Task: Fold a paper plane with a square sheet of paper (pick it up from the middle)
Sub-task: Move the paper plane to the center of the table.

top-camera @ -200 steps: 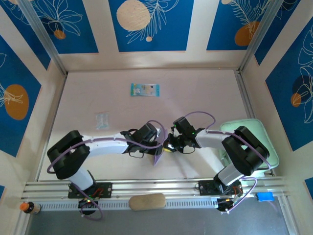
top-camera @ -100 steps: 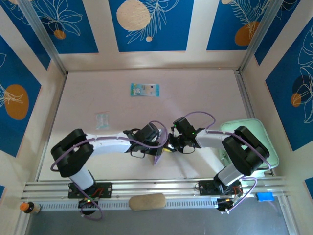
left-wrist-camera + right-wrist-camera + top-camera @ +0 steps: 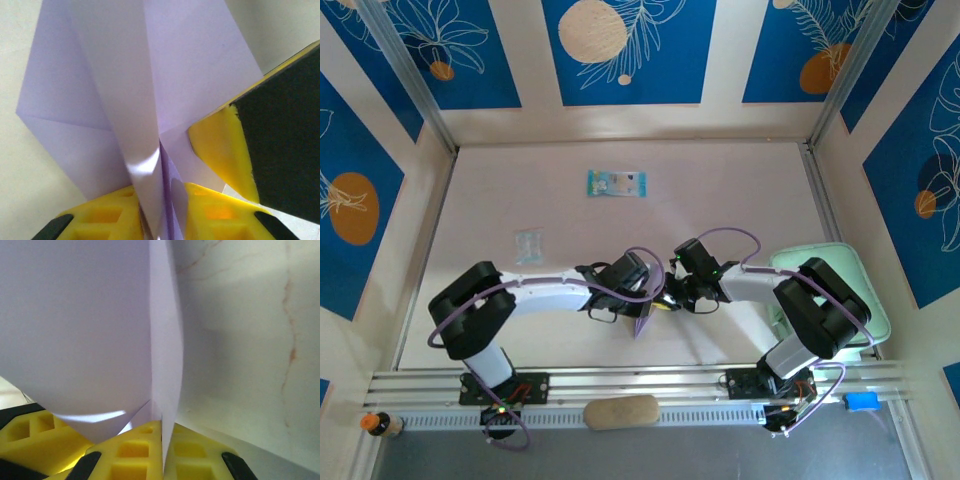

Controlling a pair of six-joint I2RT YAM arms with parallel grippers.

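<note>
Your counter [image 3: 740,190] is the broad pale field here, with the mint-green tray [image 3: 876,318] at its right edge beneath the right arm. Both arms reach in to meet near the front middle, and between them hangs the paper plane [image 3: 125,85]: lilac paper already creased down the centre, with angled flaps spreading to either side (a dart half made, I'd judge, not a finished one). The overhead view is too small to tell whether its lower tip touches the counter. Your left gripper [image 3: 160,222] has its fingers part open around the centre fold. Your right gripper [image 3: 161,440] pinches the outer edge of the right-hand flap, fingers pressed together with the paper rising from the seam. You look to be midway through the wing folds. Next, one grip should hold the keel firm while the other folds its flap. Go gently, since thin paper slips or tears easily. The small blue-green packet [image 3: 617,184] lies well apart at the back.
</note>
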